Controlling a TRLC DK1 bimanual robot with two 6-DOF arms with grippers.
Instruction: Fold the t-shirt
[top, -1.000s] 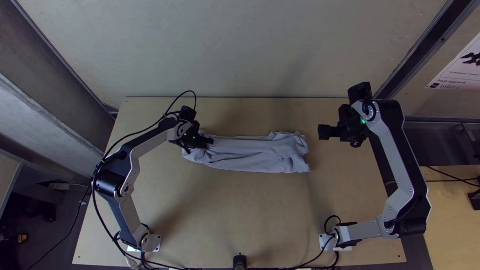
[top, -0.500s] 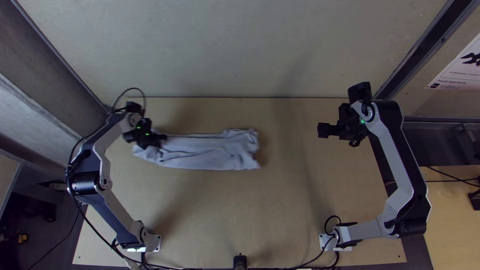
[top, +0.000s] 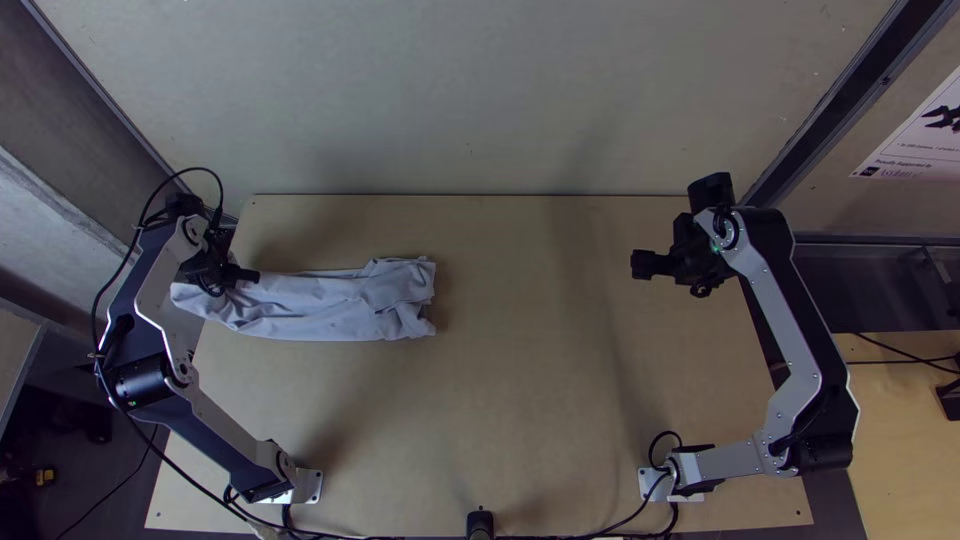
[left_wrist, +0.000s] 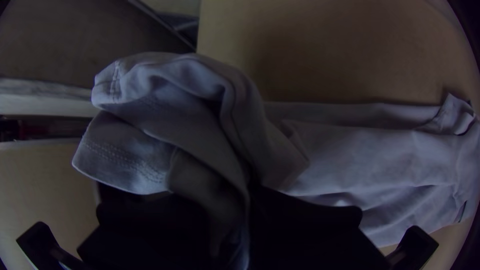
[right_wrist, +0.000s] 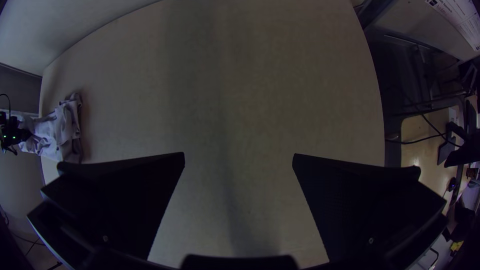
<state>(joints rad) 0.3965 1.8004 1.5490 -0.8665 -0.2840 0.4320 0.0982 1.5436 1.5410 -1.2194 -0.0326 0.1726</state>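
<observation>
- The pale lavender-grey cloth t-shirt (top: 340, 305), a long folded strip, now lies farther left on the light wooden counter (top: 500, 430), one end past its edge.
- The left claw (top: 243, 276) is closed on that end; its dark fingers hide the gripped fabric.
- The right claw (top: 643, 264) stands wide open, empty.

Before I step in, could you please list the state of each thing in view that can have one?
T-shirt: in a long, creased strip, bunched near one end.
Left gripper: shut on the t-shirt's bunched part.
Right gripper: open, nothing between its fingers.
Right arm's indicator light: lit green.
</observation>
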